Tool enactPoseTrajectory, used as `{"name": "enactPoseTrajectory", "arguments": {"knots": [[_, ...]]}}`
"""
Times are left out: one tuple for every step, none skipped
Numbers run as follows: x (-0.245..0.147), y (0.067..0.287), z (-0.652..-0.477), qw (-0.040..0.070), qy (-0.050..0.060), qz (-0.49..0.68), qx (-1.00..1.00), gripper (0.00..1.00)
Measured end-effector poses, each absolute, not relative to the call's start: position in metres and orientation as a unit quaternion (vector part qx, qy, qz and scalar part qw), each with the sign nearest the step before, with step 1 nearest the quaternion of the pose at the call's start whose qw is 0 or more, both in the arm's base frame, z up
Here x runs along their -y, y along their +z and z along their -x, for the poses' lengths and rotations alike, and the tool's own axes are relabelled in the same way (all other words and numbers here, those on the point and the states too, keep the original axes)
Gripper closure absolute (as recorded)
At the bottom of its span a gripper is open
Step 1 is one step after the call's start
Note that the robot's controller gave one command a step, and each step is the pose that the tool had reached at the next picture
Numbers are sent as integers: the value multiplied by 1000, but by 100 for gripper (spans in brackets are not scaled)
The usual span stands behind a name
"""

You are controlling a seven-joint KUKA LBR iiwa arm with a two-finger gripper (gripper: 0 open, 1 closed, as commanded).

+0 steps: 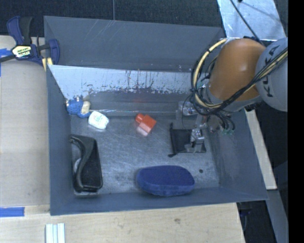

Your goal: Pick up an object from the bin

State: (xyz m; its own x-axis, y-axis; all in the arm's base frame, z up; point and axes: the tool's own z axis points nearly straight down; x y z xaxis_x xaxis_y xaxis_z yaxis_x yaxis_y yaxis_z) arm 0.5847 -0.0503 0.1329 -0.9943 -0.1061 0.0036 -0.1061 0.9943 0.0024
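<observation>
No legible text or labels

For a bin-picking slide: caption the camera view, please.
Gripper low at the right of the grey bin; orange block, blue oval pad and black case lie apart from it.

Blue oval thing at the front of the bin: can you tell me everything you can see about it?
The blue oval thing is dark blue, rounded and low like a little cushion, with a dull, soft-looking surface. It lies flat on the floor of the bin, close to the front wall, about midway along it. Nothing rests on it. The black thing and the gripper are both apart from it.
</observation>
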Motion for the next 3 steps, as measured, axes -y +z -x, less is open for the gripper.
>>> {"name": "enactPoseTrajectory", "arguments": {"knots": [[60, 66, -577, 1, 0, -88, 996, 0], [60, 71, -580, -3, 1, -89, 996, 100], [58, 202, -571, -6, 1, -65, 998, 100]]}}
